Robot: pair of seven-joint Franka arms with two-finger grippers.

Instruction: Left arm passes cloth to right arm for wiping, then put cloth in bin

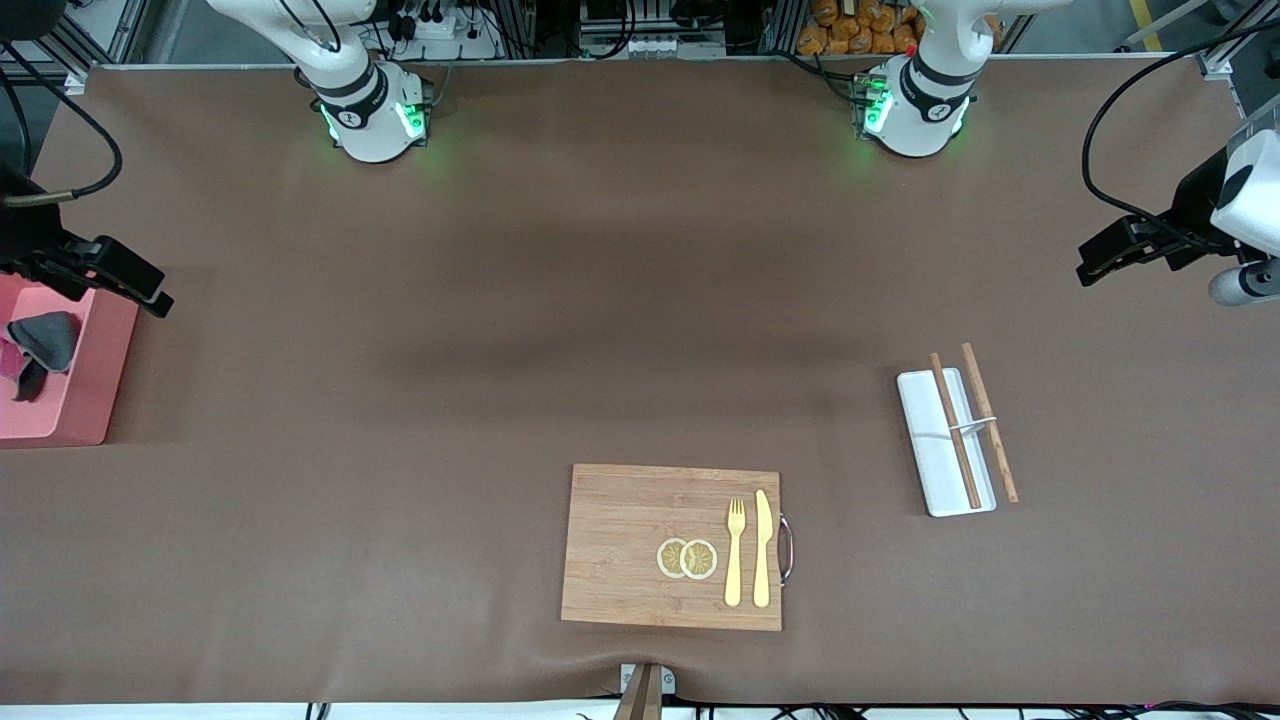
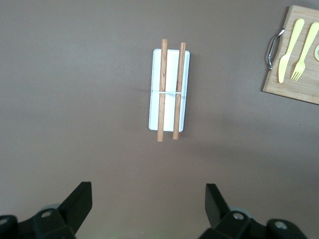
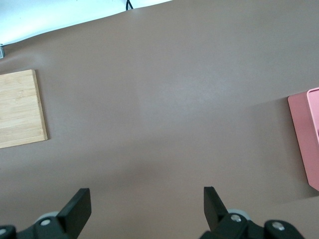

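brown table (image 1: 400, 400), crumpled grey cloth (image 1: 45, 338) in pink bin (image 1: 85, 395)

A brown mat (image 1: 600, 300) covers the table from edge to edge, smooth apart from faint broad shadow bands across its middle. Aluminium framing (image 1: 560, 30) runs along the edge where the bases stand, with cables, a power strip (image 1: 430, 25) and orange items (image 1: 860, 30) stacked there. A pale floor strip (image 3: 60, 17) shows at the camera-side edge. Lighting is even and diffuse.
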